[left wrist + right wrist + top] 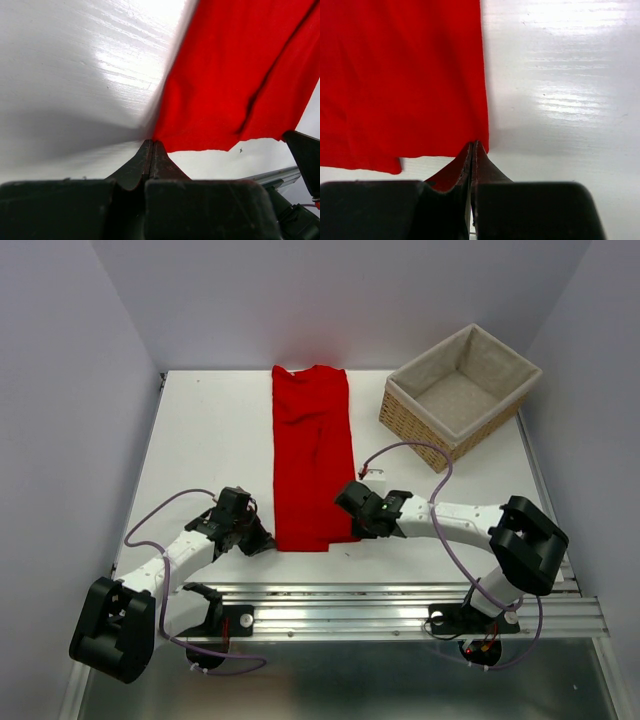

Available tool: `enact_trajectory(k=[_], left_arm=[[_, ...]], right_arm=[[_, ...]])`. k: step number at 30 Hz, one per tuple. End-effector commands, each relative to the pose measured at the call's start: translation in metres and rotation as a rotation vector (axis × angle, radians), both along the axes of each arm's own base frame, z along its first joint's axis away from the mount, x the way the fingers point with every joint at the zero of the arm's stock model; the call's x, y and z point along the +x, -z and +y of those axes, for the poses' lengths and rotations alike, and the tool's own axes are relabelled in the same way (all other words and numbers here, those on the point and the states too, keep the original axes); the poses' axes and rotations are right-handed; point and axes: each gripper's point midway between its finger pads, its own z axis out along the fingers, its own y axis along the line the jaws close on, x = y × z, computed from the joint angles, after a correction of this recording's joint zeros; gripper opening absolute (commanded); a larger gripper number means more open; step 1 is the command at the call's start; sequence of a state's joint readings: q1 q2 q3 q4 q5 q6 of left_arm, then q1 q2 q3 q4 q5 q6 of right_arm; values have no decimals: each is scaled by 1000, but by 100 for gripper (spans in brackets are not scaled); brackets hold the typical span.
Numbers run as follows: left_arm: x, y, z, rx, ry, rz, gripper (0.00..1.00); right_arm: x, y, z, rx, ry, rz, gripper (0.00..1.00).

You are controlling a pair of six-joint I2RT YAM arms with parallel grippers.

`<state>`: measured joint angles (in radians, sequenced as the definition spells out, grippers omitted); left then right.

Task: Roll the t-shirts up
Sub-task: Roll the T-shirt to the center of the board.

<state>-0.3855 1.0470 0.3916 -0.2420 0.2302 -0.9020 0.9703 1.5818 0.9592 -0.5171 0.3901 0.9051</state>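
Your t-shirt (312, 455) lies as a long strip mid tabletop (210, 440), left gripper (263, 541) and right gripper (347, 504) at its near corners, basket (412, 420) in the far right corner.

Open tabletop (210, 440) lay at left; the t-shirt (312, 455) covered the centre strip, and a wicker basket (420, 425) blocked the upper right.

I am looking at a white table (210, 440) that is filling most of the top view. A wicker basket (415, 425) with a pale cloth lining is sitting at its far right corner, turned at an angle. A metal rail (400, 605) is running along the near edge.
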Motion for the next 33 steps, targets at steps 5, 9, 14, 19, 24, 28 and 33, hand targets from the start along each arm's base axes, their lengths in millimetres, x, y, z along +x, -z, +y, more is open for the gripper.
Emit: enact_trajectory(k=[5,9,14,19,24,28,33], left_arm=[[7,-8,0,15,3,-28,0],[7,-8,0,15,3,-28,0],[7,-8,1,16,2,-29,0],[7,-10,1,13,1,-34,0],[6,-12,1,11,-3,-39,0],[5,-14,1,7,-3,-42,0],[2,-17,3,5,-9,-47,0]], right_arm=[[-8,0,-20,-28,40,-14,1],[-10,0,-25,-28,57,-17,1],[-13,4,-27,-32,62,-5,1],[-17,9,-29,-35,57,17,12],[-22,7,-29,-4,60,22,30],[-23,0,-14,85,48,27,48],[-20,-4,-4,186,74,36,49]])
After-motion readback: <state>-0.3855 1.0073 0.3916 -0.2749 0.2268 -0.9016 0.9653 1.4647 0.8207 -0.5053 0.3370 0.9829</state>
